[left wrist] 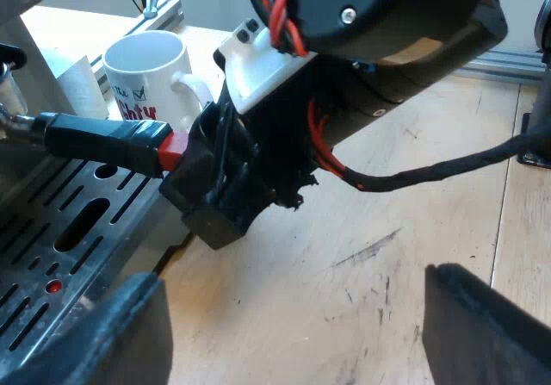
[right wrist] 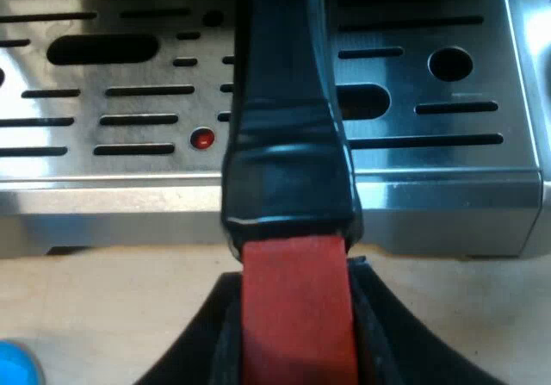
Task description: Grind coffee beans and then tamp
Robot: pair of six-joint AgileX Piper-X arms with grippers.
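Note:
The metal holder's dark handle (right wrist: 288, 144) reaches out over the machine's drip tray (right wrist: 112, 101), ending in its red end (right wrist: 297, 303). My right gripper (right wrist: 297, 333) is shut on that red end, one finger on each side. From the left wrist view the same handle (left wrist: 103, 139) sticks out from the machine's front, and the right gripper (left wrist: 211, 187) clasps its red tip (left wrist: 172, 154). My left gripper (left wrist: 297, 342) hangs open above the wooden table (left wrist: 362, 256), its fingers (left wrist: 112, 333) wide apart with nothing between them.
A white mug (left wrist: 146, 71) with red lettering stands on the table beside the machine, beyond the handle. The slotted steel drip tray (left wrist: 52, 247) lies under the handle. A blue object (right wrist: 17, 363), possibly the tamper, rests on the table near the tray's edge.

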